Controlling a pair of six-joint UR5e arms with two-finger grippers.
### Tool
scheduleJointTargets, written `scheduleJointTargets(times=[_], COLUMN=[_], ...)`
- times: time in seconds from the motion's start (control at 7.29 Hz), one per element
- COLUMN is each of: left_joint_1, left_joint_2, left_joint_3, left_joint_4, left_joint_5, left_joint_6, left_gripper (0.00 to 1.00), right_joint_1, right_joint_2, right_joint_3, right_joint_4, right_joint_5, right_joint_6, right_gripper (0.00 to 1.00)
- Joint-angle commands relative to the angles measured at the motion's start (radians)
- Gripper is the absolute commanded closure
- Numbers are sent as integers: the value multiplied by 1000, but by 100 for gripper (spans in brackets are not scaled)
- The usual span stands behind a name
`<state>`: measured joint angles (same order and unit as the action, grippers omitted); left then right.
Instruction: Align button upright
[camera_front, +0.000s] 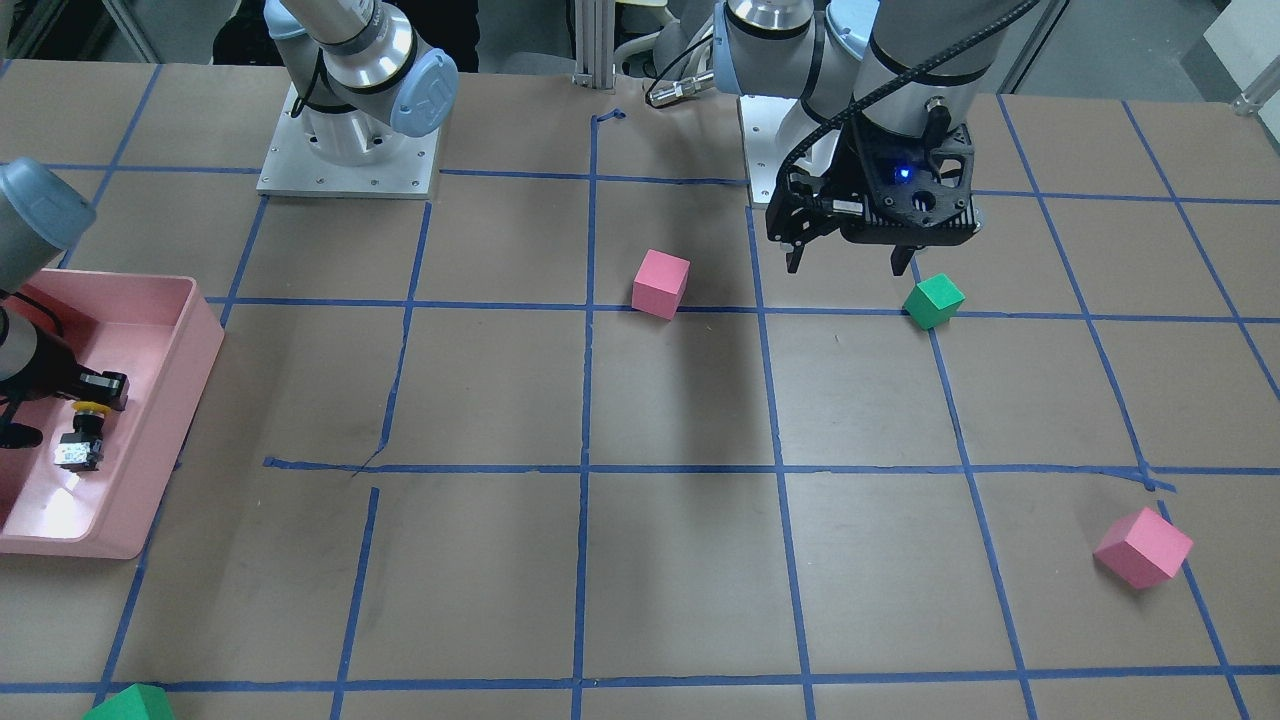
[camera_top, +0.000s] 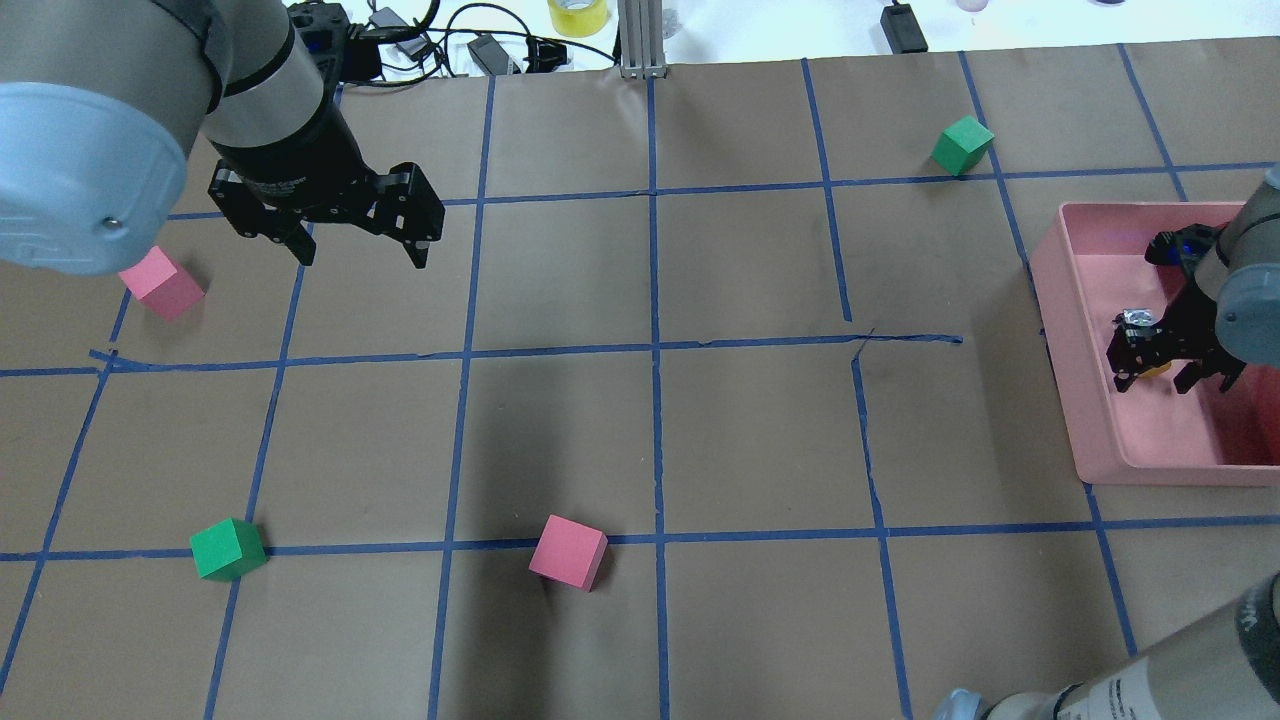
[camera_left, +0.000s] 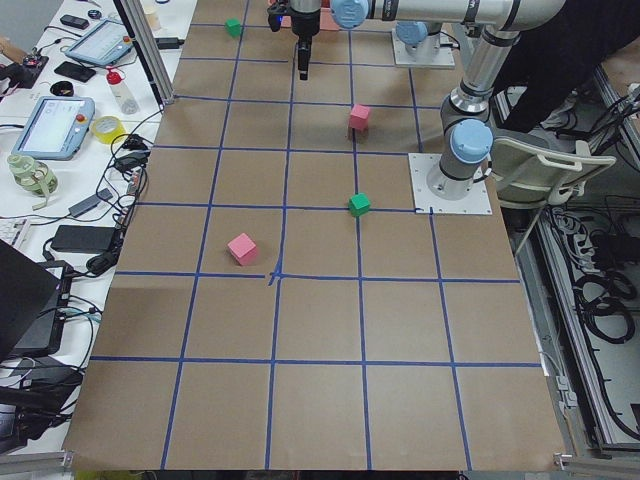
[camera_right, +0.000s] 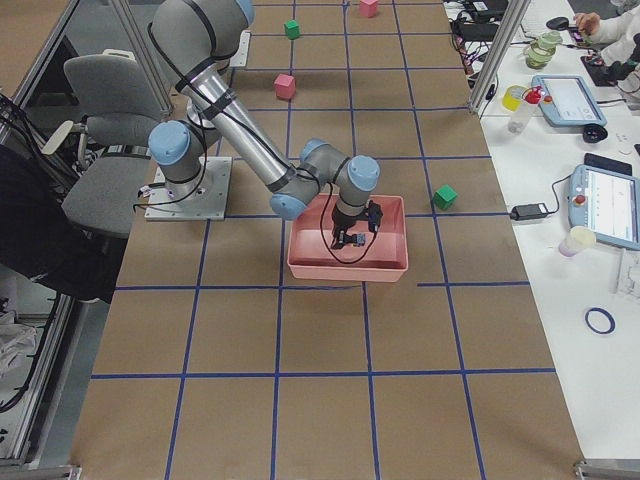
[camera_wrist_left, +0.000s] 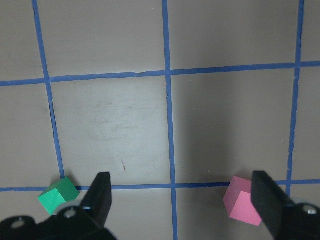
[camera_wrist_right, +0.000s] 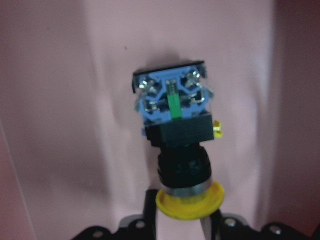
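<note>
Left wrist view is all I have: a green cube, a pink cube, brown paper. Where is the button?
Observer: The button is in the pink tray, at the table's end on the robot's right.
Operator: Upright already?
Observer: No, it lies on its side, yellow cap toward the right gripper.
Operator: Gripped?
Observer: The cap sits between that gripper's fingers; whether they clamp it I cannot tell.

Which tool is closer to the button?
Right. The right tool is at the button in the pink tray; the left tool hovers far across the table near a green cube.
</note>
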<state>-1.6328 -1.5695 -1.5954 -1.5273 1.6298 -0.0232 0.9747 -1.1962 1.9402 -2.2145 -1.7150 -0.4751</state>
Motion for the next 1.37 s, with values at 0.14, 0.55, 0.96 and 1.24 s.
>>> scheduleJointTargets(times=[0.14, 0.55, 0.96, 1.24], left_joint_1=[1, 1, 1, 1], left_joint_2=[2, 2, 2, 2], left_joint_3=[0, 2, 2, 2], left_joint_4=[-4, -4, -4, -4], left_joint_5=[4, 4, 4, 4], left_joint_6=[0, 0, -1, 0], left_gripper=[0, 0, 0, 0], right_joint_1=[1, 13, 15, 15], right_joint_2=[-20, -84, -77, -39], right_joint_3=[-59, -154, -221, -210], right_joint_4=[31, 166, 204, 155], right_joint_5=[3, 63, 71, 68], right_joint_6=[6, 48, 38, 27], right_gripper=[100, 100, 89, 0])
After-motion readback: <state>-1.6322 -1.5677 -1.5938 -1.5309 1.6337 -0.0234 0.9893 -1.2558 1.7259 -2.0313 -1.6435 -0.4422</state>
